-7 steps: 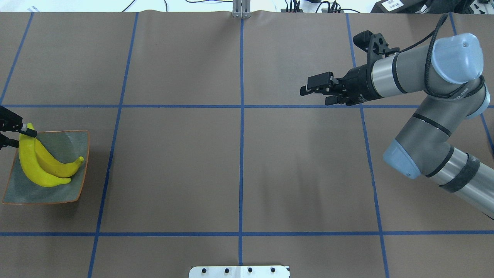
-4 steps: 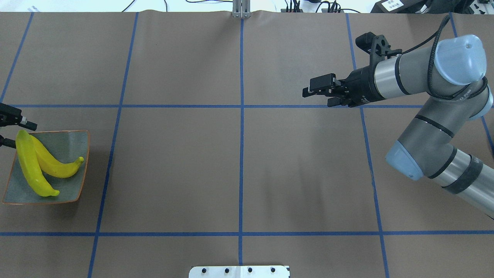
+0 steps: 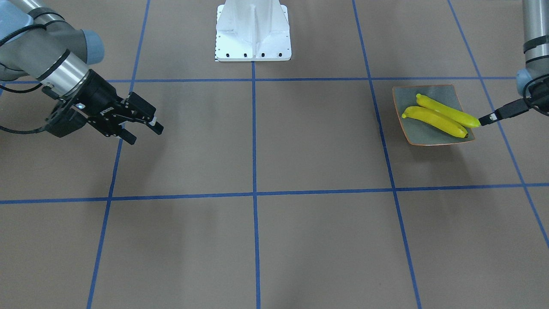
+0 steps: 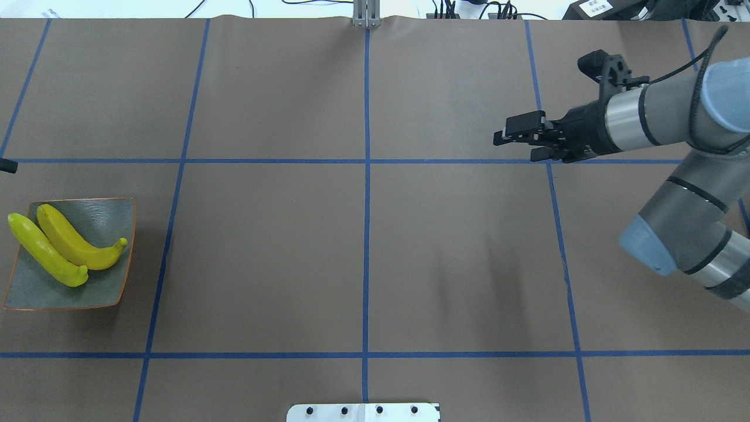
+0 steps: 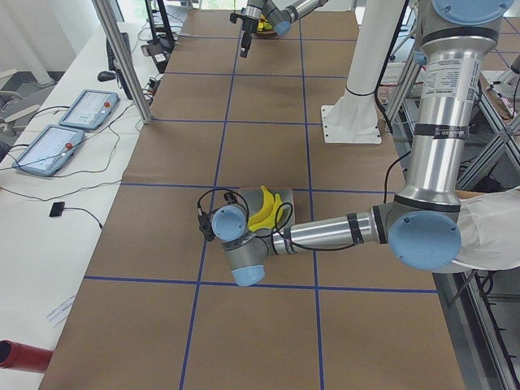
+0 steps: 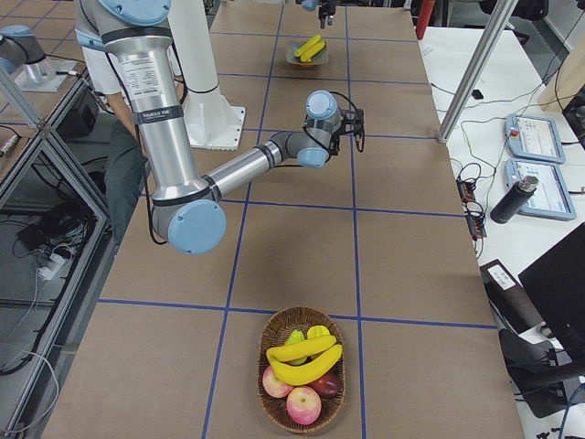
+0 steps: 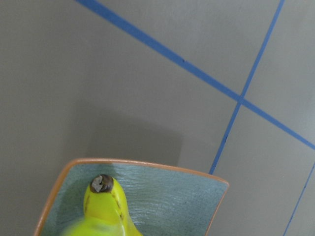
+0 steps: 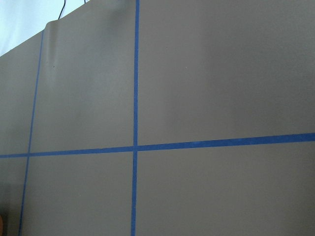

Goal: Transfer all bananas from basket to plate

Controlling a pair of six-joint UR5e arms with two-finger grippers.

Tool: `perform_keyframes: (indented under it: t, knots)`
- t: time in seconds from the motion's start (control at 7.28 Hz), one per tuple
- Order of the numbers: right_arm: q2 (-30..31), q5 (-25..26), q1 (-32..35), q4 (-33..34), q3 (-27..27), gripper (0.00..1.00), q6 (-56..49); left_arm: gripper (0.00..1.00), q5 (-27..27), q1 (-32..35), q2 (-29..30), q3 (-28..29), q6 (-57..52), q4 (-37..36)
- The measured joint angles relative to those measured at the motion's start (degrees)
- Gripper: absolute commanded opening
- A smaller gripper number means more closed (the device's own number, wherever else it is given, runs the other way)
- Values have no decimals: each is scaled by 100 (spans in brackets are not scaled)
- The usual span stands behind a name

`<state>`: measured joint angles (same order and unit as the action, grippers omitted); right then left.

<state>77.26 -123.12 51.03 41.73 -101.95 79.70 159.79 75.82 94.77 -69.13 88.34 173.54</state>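
Two bananas on the plate [image 4: 75, 250] lie side by side on the square grey-blue plate [image 4: 111, 290] at the left edge of the overhead view. One rests wholly inside. The other overhangs the plate's left rim at its upper end. The left wrist view shows one dark banana end above a corner of the plate.

A wicker basket [image 6: 286, 321] stands at the bottom centre of the right-side view, well apart from the plate at the top. It holds the bananas in the basket [image 6: 303, 359], two of them laid across red apples [image 6: 303, 404].

The desk [image 4: 263, 264] carries a brown covering ruled into squares by blue tape. A white mounting base [image 3: 253, 30] stands at the top centre of the front-facing view. A white side bench with two control tablets [image 6: 539, 137] and a dark bottle [image 6: 507, 201] runs along the right of the right-side view.

The left tool [image 3: 487, 119] reaches in from the right edge of the front-facing view, and one finger ends just beside a banana tip at the plate's right corner. Its fingers are apart.

The right tool [image 3: 146, 134] hangs over bare desk at the left of that view. It is angled down, with its fingers apart and nothing between them.
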Motion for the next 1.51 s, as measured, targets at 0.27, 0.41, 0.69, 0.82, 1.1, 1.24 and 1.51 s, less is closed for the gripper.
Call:
perform_keyframes:
  t: [0.27,0.41,0.69,0.82,1.1,1.24,1.51]
  knots:
    - [716,-73,602,-74,-14,100,-337,100,-8,270,34,-9,-252,-32]
    - [1009,-211,988,-81,117,100,-827,100,-9,321,92,-14,-295,-39]
    - [1472,-766,2011,-93,665,100,-2082,100,-12,359,310,-23,-304,-78]
    - [1795,-948,2472,-82,835,100,-2822,100,-48,366,396,-32,-303,-87]
    - [2467,-1056,3153,-37,953,100,-4066,100,-338,427,460,-69,-349,-90]
    - [2696,-1068,3401,-19,1019,100,-4574,100,-617,505,445,-104,-512,-87]
    - [2846,-1071,3723,-14,1313,100,-5371,100,-1388,571,377,-139,-1246,-95]
